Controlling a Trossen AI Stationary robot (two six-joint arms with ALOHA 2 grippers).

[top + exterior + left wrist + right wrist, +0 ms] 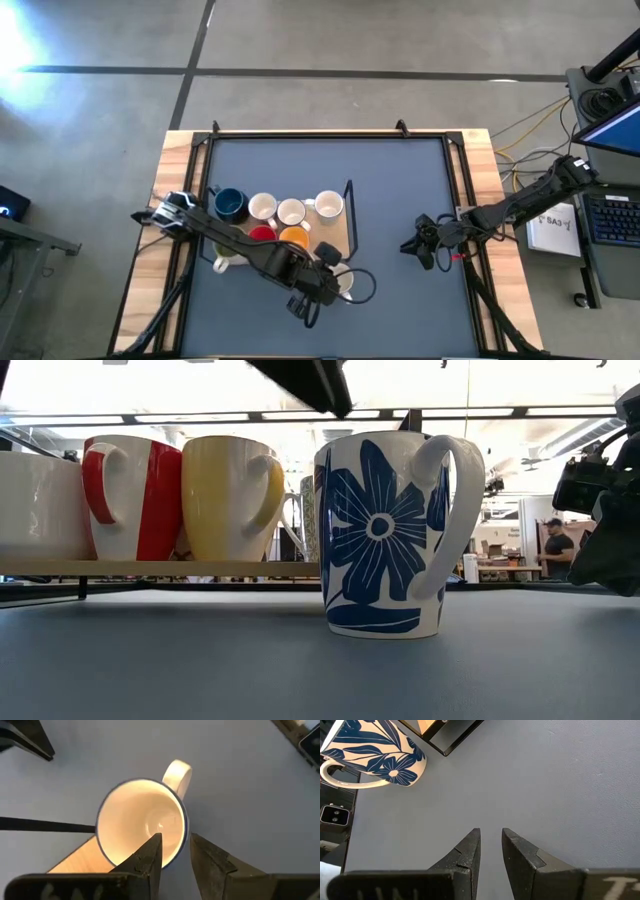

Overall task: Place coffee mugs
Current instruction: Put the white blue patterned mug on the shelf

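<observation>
We see left end effector point(175, 852) above blue-flowered white mug point(390, 535) on blue surface point(400, 200), just right of wooden tray point(335, 243); fingers slightly parted above rim, nothing gripped. Risk: finger snags rim if lowered, tipping mug. Right end effector point(490, 847) idle far right, slightly parted, empty.

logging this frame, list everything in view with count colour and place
floral mug: 1, white with blue flowers, on the mat just off the board, under the left gripper
board mugs: about seven; dark blue, white, red, orange seen from above
board: 1, wood, left half of the mat
mat: 1, grey-blue, covers the table
table: 1, wood edges
laptop: 1, dark, right of the table
person: 1, dark top, far room
left gripper: jaws part open above the floral mug's rim
right gripper: over bare mat, right side, empty
</observation>
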